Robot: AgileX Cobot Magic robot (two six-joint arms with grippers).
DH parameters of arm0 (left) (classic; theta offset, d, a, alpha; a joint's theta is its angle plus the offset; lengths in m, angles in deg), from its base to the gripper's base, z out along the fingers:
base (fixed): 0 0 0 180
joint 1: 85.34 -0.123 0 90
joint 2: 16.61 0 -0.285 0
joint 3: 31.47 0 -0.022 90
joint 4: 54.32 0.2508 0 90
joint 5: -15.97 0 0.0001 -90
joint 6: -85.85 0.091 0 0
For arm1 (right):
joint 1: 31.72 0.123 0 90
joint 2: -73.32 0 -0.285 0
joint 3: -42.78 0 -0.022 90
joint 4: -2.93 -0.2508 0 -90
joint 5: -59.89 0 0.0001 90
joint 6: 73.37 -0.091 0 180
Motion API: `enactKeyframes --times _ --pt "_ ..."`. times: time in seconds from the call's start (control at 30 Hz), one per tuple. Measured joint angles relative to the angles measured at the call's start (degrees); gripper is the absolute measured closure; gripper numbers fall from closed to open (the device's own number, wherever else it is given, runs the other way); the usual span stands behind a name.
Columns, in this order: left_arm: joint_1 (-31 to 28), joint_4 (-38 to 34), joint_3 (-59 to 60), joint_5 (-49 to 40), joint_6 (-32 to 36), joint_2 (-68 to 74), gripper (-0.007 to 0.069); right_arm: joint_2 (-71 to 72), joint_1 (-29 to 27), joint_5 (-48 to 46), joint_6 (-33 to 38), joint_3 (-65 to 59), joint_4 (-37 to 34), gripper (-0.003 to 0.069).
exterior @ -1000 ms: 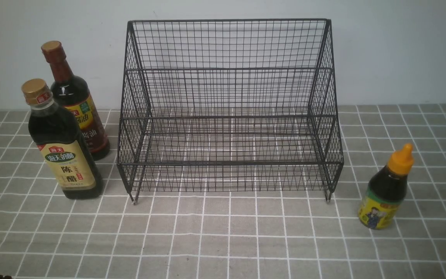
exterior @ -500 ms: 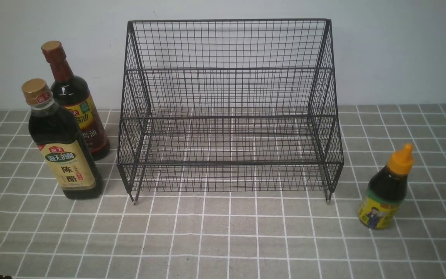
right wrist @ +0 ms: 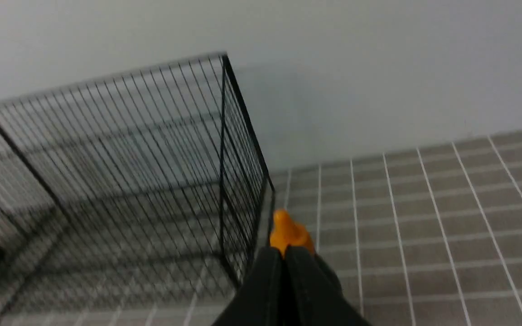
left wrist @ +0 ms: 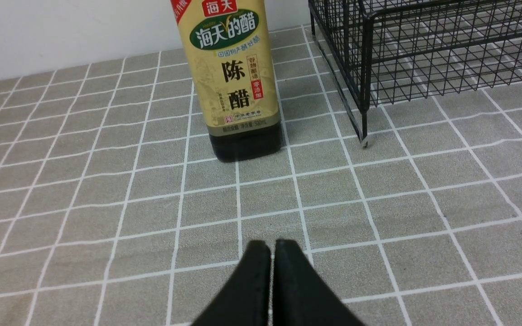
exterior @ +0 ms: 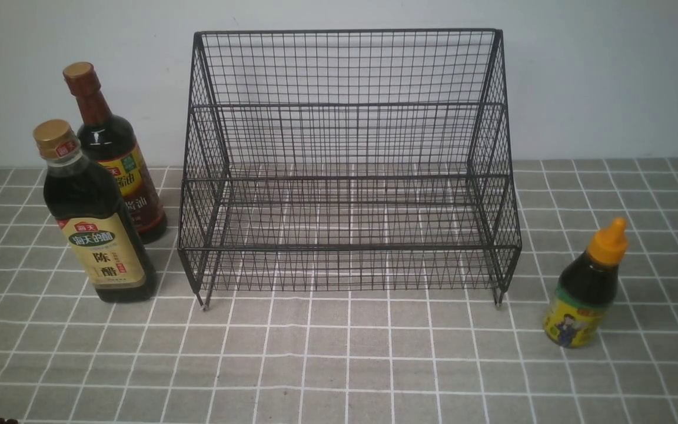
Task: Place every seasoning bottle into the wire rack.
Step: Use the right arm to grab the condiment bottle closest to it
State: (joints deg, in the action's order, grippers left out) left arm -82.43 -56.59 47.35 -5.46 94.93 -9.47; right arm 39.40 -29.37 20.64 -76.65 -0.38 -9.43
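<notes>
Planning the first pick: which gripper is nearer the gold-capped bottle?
Left. The left gripper faces the gold-capped bottle directly; the right gripper sits by the orange-nozzle bottle, on the far side of the wire rack.

The wire rack [exterior: 348, 247] stands mid-table [exterior: 345, 365], its back toward the wall [exterior: 610, 76]. All 3 bottles stand upright on the table, outside the rack. On its left, the stout bottle [exterior: 95, 235] is in front, with the tall slim bottle [exterior: 116, 162] just behind it. The small squeeze bottle [exterior: 586, 288] stands alone on the right, near the rack's front corner.
</notes>
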Motion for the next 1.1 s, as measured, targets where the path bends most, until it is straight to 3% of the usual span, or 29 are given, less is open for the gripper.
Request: enactKeyframes --times 0.13,0.23,0.3,0.33,0.43,0.47,0.5,0.67,0.87,1.1 --pt "0.0 0.0 0.0 0.0 0.0 0.0 0.0631 -17.43 0.0 -18.4 3.27 13.91 0.17 0.0654" --pt "0.0 0.0 0.0 0.0 0.0 0.0 0.0631 -24.11 0.0 -24.02 4.55 19.94 0.23 0.0619" --pt "0.0 0.0 0.0 0.0 0.0 0.0 0.0631 -33.87 0.05 -27.52 7.18 27.42 0.25 0.0523" --pt "0.0 0.0 0.0 0.0 0.0 0.0 0.0631 -34.39 0.05 -27.58 7.31 28.21 0.25 0.0515" --pt "0.0 0.0 0.0 0.0 0.0 0.0 0.0631 -40.77 0.05 -27.77 8.71 32.0 0.25 0.04" --pt "0.0 0.0 0.0 0.0 0.0 0.0 0.0631 -43.82 0.05 -27.57 8.95 33.3 0.25 0.033" --pt "0.0 0.0 0.0 0.0 0.0 0.0 0.0631 -44.18 0.05 -27.42 8.96 33.52 0.19 0.0322" --pt "0.0 0.0 0.0 0.0 0.0 0.0 0.0631 -51.94 0.42 -22.97 9.99 34.23 -0.01 0.0142" --pt "0.0 0.0 0.0 0.0 0.0 0.0 0.0631 -59.17 3.11 -19.3 11.36 34.23 0.06 0.0085" --pt "0.0 0.05 0.0 0.0 0.0 0.0 0.0631 -64.17 3.5 -17.6 7.34 34.23 2.91 0.0117"
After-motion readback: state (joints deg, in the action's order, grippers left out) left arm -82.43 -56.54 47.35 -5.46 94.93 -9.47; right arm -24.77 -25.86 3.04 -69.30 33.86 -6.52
